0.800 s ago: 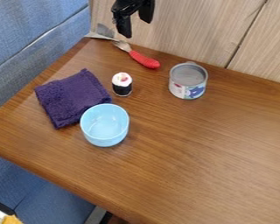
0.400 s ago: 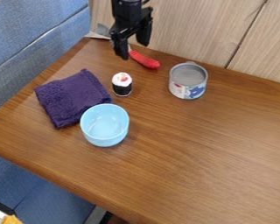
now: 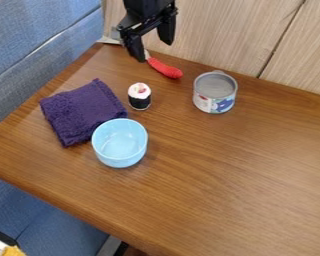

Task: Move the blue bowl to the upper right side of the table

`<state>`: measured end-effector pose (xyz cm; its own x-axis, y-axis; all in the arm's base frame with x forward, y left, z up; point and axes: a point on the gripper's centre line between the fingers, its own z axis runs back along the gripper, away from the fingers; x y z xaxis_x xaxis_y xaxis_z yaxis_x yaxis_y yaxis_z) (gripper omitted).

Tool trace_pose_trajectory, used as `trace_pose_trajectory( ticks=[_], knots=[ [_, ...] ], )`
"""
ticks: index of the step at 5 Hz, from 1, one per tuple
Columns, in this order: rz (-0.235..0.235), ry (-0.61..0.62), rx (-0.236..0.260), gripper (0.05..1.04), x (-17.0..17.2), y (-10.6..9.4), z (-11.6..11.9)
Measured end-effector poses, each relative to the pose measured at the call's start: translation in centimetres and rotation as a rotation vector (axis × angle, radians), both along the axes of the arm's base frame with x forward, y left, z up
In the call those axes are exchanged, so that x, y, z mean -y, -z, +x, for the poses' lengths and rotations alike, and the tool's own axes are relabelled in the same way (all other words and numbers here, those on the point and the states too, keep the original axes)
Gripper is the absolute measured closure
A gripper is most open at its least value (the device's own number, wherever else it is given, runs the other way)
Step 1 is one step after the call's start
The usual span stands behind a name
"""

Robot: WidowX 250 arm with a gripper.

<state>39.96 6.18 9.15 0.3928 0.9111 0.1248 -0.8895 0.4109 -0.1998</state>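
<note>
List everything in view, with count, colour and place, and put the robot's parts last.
Bowl: one, light blue, left of centre on the table, by the cloth's lower right corner
Cloth: one, dark purple, left part of the table
Small sushi-like piece: one, white top and black side, above the bowl
Can: one, silvery with a patterned label, near the table's back edge
Utensil: one, red handle, between can and gripper
Table: one, brown wood, under these things
Wall panels: two, pale wood, behind the table
Upholstery: two areas, blue, upper left and lower left
Gripper: one, black, open, top of the view
</note>
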Motion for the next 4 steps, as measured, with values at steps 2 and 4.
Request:
trace_pose_trajectory(
  ticks=[2,4],
  knots=[
    [0.034,0.282,-0.092,0.083,-1.8,1.0,-6.4],
    [0.121,0.492,-0.132,0.083,-2.4,2.3,-11.1]
  ],
)
